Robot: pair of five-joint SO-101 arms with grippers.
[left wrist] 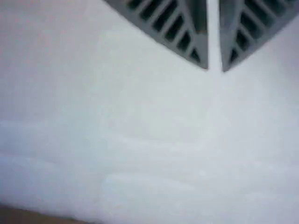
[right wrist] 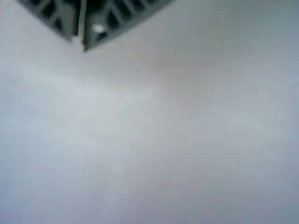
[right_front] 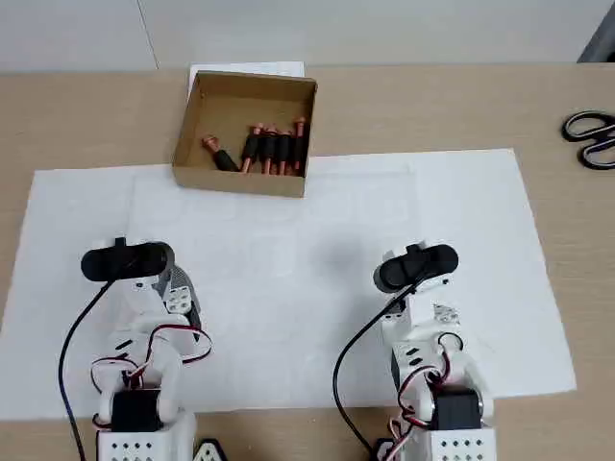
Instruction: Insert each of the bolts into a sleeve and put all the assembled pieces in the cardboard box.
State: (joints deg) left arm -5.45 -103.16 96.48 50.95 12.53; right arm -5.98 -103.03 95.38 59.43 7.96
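Note:
The cardboard box (right_front: 242,181) stands at the back of the table, left of centre. Several copper bolts in black sleeves (right_front: 272,148) lie side by side inside it, and one more piece (right_front: 220,156) lies slanted to their left. Both arms are folded back near the front edge, far from the box: the left arm (right_front: 144,288) and the right arm (right_front: 420,288). My left gripper (left wrist: 214,69) hangs just above the white sheet, jaws together with a thin slit, holding nothing. Close over the sheet too, my right gripper (right wrist: 79,44) is shut and empty.
A large white sheet (right_front: 288,269) covers the middle of the wooden table. Black scissors (right_front: 591,137) lie at the far right edge. A white paper (right_front: 248,68) sticks out behind the box.

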